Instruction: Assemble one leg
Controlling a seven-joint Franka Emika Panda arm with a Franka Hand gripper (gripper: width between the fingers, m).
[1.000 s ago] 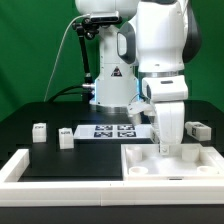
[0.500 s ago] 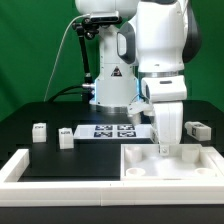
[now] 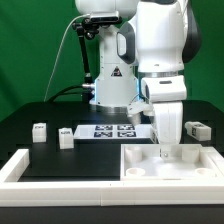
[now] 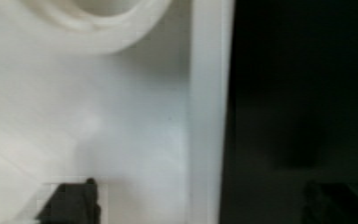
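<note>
the gripper [image 3: 164, 151], poised low over the tray [image 3: 141, 166] with jaw state not discernible, risks jamming against the rim if misaligned; the nearest leg [image 3: 197, 128] stands just behind the tray.

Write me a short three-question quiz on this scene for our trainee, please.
1. How many legs stand to the exterior view's left of the marker board?
2. True or false: the gripper hangs above the marker board.
3. The leg at the exterior view's right stands: A) on the table; B) inside the tray-like part; C) on the marker board.
Key: 1, two. 2, false: it is down over the white tray-like part. 3, A.
</note>
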